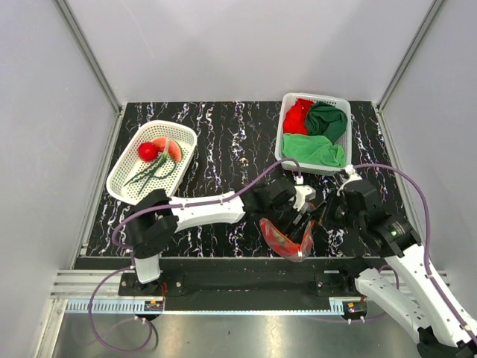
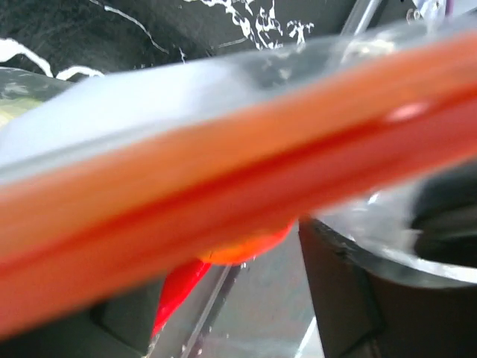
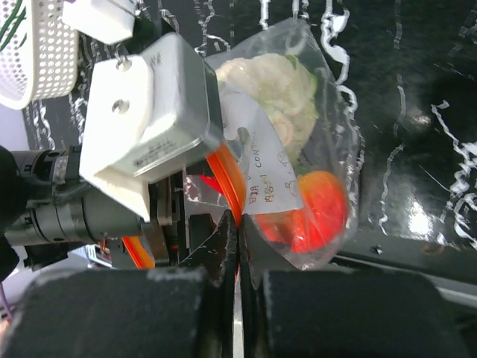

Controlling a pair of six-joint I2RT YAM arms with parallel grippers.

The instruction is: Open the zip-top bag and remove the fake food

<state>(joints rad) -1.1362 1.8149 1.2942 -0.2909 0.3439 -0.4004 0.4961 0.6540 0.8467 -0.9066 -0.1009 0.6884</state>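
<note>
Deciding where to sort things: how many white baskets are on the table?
2. The left basket sits back left, holding toy food; the right basket sits back right, holding cloths. No others seem hidden.

The table point(image 1: 223, 142) has a black top veined with white. Two white mesh baskets stand on it, well apart. The left basket point(image 1: 124, 168) sits tilted near the left edge and holds fake food point(image 1: 156, 153). The right basket point(image 1: 280, 138), at the far right, holds red and green cloths point(image 1: 317, 130).
</note>
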